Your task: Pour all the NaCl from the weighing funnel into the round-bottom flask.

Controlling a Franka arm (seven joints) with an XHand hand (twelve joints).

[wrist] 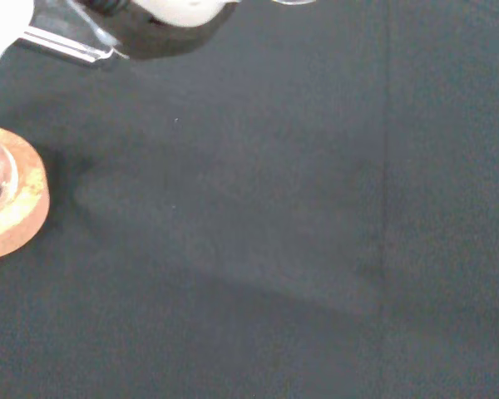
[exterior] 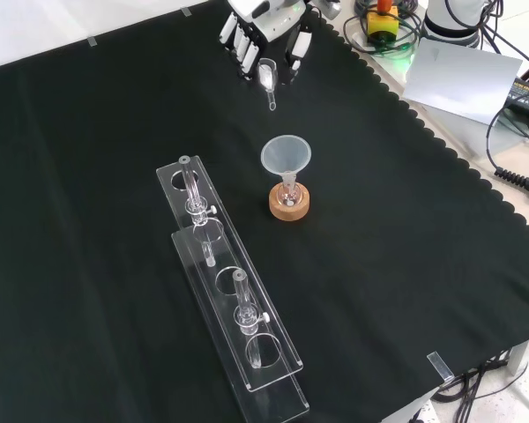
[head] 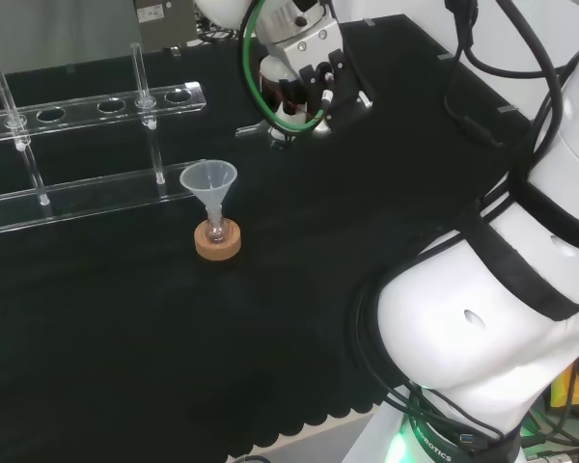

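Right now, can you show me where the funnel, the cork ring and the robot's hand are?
funnel point(exterior: 286, 156), front view, on its wide cone.
cork ring point(exterior: 290, 208), front view, on its front side.
hand point(exterior: 247, 40), front view, on a finger.

Flask point(exterior: 288, 201): I see it seated in the cork ring point(exterior: 290, 208), mid-cloth in the front view.
Funnel point(exterior: 286, 156): in the flask's neck.
Rack point(exterior: 230, 282): left of the ring in both head and front views, apart from it.
Hand point(exterior: 257, 40): I see it above the ring in the front view, right of it in the head view.
Weighing funnel point(exterior: 267, 77): in the hand, between hand and funnel.
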